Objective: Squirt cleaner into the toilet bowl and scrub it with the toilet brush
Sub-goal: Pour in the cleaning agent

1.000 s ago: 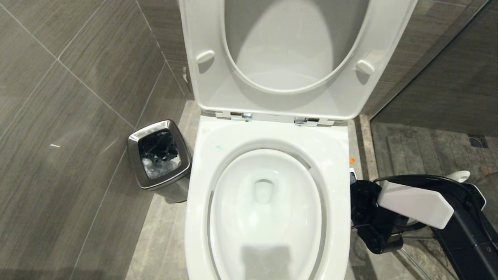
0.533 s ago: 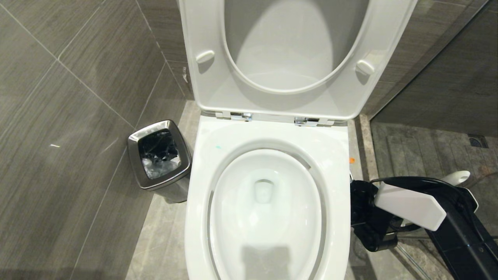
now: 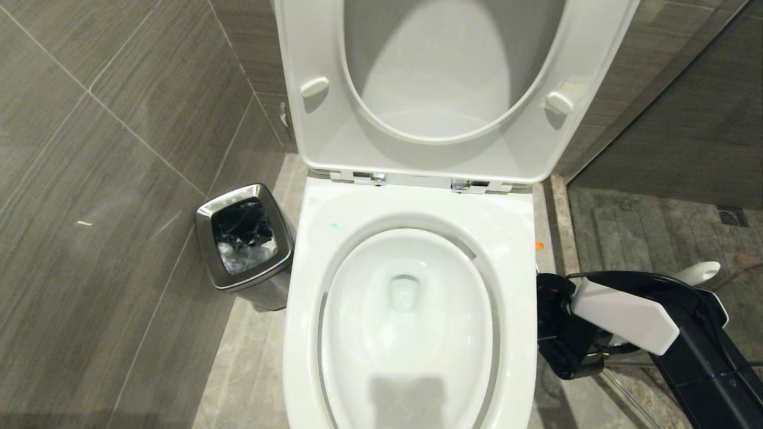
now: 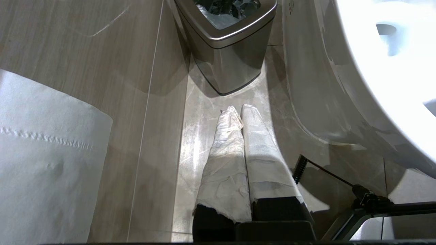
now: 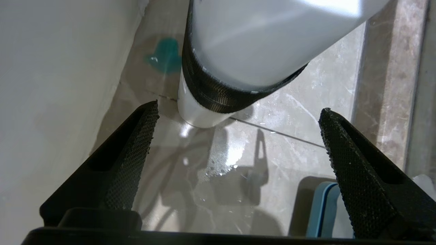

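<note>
The robot is reaching down beside the toilet bowl [image 3: 411, 322], apparently going for the toilet brush [image 3: 702, 272], whose white handle tip is showing behind the right arm. The right gripper [image 5: 238, 160] is standing wide with nothing between its jaws, over wet floor where cleaner [image 5: 164, 56] is pooling turquoise. Next it likely needs lining up on the handle. The left gripper [image 4: 240, 114] is hanging closed near the steel bin [image 4: 228, 51].

a bathroom: white toilet bowl [image 3: 411, 322] with seat raised, steel bin [image 3: 244, 241] beside it, grey tiled walls, perhaps a shower floor drain [image 3: 732, 216] at right.
</note>
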Controlling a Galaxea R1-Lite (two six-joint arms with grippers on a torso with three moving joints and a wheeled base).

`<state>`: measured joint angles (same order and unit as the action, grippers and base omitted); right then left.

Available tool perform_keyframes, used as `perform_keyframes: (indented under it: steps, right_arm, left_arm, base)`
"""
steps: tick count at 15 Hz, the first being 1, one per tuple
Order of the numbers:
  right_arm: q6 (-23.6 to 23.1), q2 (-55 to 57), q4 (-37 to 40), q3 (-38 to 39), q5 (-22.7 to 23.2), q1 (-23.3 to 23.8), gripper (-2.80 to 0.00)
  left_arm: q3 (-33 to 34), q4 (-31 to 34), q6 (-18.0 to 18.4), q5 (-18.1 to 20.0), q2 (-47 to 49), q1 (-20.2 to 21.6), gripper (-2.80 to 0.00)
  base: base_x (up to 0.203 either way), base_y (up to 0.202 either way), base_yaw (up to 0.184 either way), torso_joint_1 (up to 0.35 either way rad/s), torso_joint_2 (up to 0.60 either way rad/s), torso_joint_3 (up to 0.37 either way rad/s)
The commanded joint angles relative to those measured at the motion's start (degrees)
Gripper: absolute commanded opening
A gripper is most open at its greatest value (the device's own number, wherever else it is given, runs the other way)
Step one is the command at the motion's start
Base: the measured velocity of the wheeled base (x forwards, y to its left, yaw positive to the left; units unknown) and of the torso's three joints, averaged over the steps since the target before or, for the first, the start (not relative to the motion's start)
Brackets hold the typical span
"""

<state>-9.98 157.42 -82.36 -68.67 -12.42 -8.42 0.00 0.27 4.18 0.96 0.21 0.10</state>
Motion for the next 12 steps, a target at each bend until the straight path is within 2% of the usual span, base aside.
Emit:
perform_keyframes:
  steps: [1, 3, 4, 7, 12]
  right_arm:
    - [0.75, 0.33, -0.75, -3.57, -0.40, -0.03, 0.00]
    - [1.11, 2.52, -0.63, -12.94, -2.42, -0.07, 0.00]
    - [1.24, 3.25, 0.05, -14.83, -3.33, -0.08, 0.00]
    - [1.37, 3.86, 1.32, -14.30, -4.19, -0.10, 0.00]
    - [1.15, 3.22, 2.44, -11.82, -2.10, -0.19, 0.00]
  left_arm:
    - [0.00, 0.00, 0.04, 0.00, -0.03, 0.05, -2.80]
    - [0.00, 0.00, 0.04, 0.00, -0.03, 0.08, -2.80]
    - [0.00, 0.00, 0.04, 0.00, -0.03, 0.04, -2.80]
    - [0.00, 0.00, 0.04, 0.00, -0.03, 0.03, -2.80]
    - [0.06, 0.00, 0.04, 0.00, -0.03, 0.08, -2.80]
  base:
    - [0.000, 0.000, 0.000, 0.000, 0.00, 0.000]
    - [0.000, 0.000, 0.000, 0.000, 0.00, 0.000]
    - [0.000, 0.000, 0.000, 0.000, 0.00, 0.000]
    - [0.000, 0.000, 0.000, 0.000, 0.00, 0.000]
    - [0.000, 0.000, 0.000, 0.000, 0.00, 0.000]
